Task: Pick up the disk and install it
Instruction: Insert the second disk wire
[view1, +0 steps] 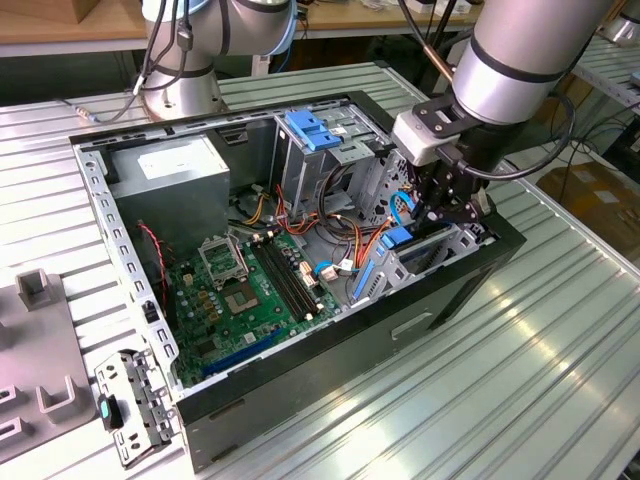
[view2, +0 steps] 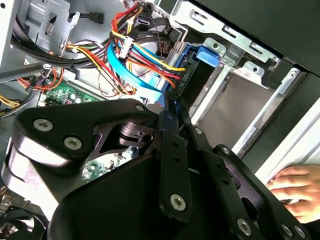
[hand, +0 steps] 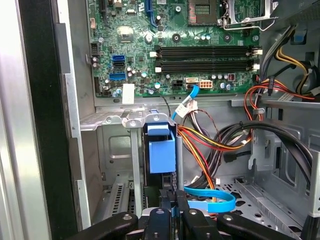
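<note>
No print in these pictures can be made out. In the exterior view the white sticker (view1: 170, 160) on the grey power supply box (view1: 185, 195), at about ten o'clock inside the computer case (view1: 470, 285), carries lines too fine to read. In the first wrist view a small white label (hand: 128, 93) sits on the green motherboard (hand: 165, 30) toward nine o'clock, its marks likewise illegible.

Green motherboard (view1: 245, 290) inside open computer case (view1: 120, 260); coloured cables (hand: 210, 140).
</note>
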